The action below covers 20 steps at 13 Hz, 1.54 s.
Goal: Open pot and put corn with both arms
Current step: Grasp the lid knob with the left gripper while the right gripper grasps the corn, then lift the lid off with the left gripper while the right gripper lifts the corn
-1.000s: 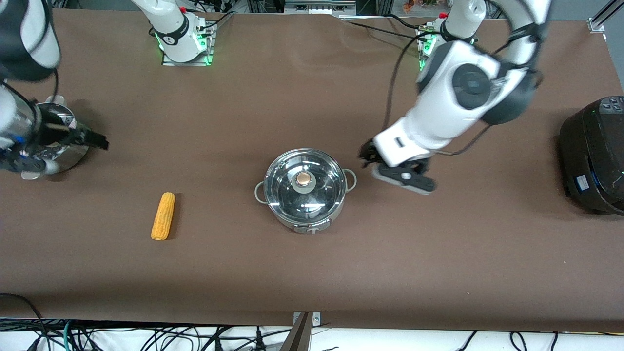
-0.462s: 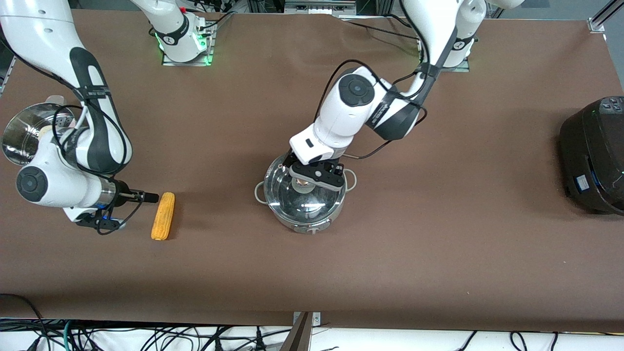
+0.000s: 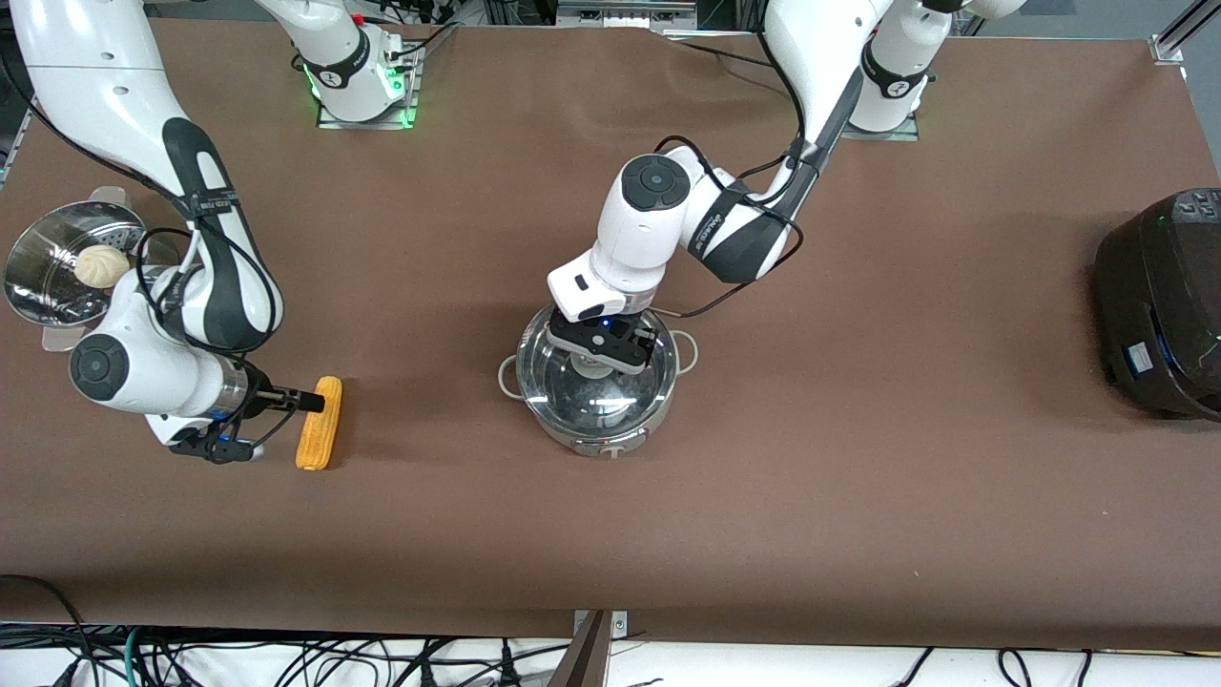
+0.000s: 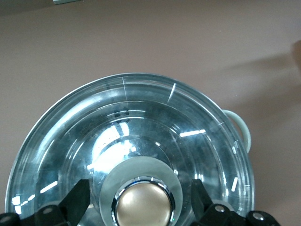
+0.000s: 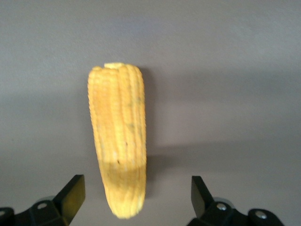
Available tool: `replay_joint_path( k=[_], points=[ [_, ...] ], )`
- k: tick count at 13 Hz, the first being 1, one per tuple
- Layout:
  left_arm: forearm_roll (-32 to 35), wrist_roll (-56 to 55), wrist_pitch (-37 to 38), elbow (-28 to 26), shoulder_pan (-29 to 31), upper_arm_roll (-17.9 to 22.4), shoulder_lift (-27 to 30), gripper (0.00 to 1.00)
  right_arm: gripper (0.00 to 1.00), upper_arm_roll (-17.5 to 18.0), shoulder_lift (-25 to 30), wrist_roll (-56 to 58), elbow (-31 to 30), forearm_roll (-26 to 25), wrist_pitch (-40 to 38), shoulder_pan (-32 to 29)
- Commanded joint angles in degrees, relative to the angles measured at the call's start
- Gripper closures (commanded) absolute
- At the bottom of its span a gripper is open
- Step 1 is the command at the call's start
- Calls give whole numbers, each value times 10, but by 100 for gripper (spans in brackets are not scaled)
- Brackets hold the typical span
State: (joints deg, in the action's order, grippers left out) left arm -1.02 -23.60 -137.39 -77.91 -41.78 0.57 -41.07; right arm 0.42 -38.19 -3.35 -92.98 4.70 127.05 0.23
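Note:
The steel pot [image 3: 610, 434] stands mid-table with its glass lid [image 3: 593, 399] on. My left gripper [image 3: 599, 353] is low over the lid, open, with one finger on each side of the copper-topped knob [image 4: 142, 206], not touching it. In the left wrist view the left gripper [image 4: 138, 200] straddles the knob, and the lid [image 4: 141, 122] fills the view. The yellow corn [image 3: 320, 436] lies on the table toward the right arm's end. My right gripper [image 3: 310, 404] is open at the corn's farther end. In the right wrist view the right gripper [image 5: 136, 195] straddles the corn [image 5: 120, 150] without touching it.
A perforated steel steamer [image 3: 38, 286] with a white bun [image 3: 100, 264] stands at the right arm's end of the table. A big black cooker [image 3: 1164, 305] stands at the left arm's end. Brown table surface lies between the corn and the pot.
The left arm has swung from beside the pot to over the lid and settled around the knob. The right arm has moved from the steamer to the corn's end.

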Motion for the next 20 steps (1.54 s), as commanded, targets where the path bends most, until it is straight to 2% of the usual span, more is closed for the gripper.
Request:
replay_joint_path(
  k=[1, 2, 4, 5, 6, 7, 9, 11, 13, 14, 15, 16, 18, 19, 20],
  points=[
    [18, -13, -3, 19, -8, 8, -9, 56, 0, 0, -24, 12, 13, 9, 35, 4],
    [19, -16, -2, 19, -8, 7, -8, 69, 0, 0, -29, 11, 12, 9, 46, 4],
    [18, -17, 5, 21, -7, 7, 0, 80, 2, 0, -43, 12, 12, 9, 72, 4],
    [14, -17, 7, 21, -5, 7, 6, 82, 35, 1, -48, 12, 11, 9, 84, 4],
    [13, -16, 23, 22, -4, 7, 17, 83, 81, 1, -48, 12, 11, 9, 84, 6],
    [14, -16, 53, 22, -4, 7, 31, 83, 92, 1, -45, 17, 12, 9, 82, 14],
    [14, -16, 128, 26, -1, 10, 63, 83, 98, 1, -22, 19, 12, 9, 52, 17],
    [17, -16, 165, 26, 8, 11, 89, 85, 98, 1, 22, 17, 19, 10, -31, 16],
    [21, -8, 221, 26, 27, 28, 107, 87, 98, 12, 89, 6, 22, 14, -129, 18],
    [33, 6, 246, 13, 37, 38, 130, 87, 97, 33, 122, -4, 24, 14, -168, 18],
    [58, 37, 270, -25, 49, 39, 150, 96, 97, 52, 147, -40, 31, 15, -192, 18],
    [81, 60, 271, -67, 63, 38, 166, 96, 97, 89, 159, -100, 45, 14, -210, 18],
    [90, 99, 267, -139, 91, 37, 195, 98, 97, 173, 153, -230, 95, 5, -219, 24],
    [90, 143, 256, -170, 107, 38, 206, 98, 97, 196, 139, -275, 110, -6, -212, 49],
    [90, 192, 239, -197, 139, 37, 213, 98, 97, 197, 118, -300, 138, -14, -204, 83]
  ],
)
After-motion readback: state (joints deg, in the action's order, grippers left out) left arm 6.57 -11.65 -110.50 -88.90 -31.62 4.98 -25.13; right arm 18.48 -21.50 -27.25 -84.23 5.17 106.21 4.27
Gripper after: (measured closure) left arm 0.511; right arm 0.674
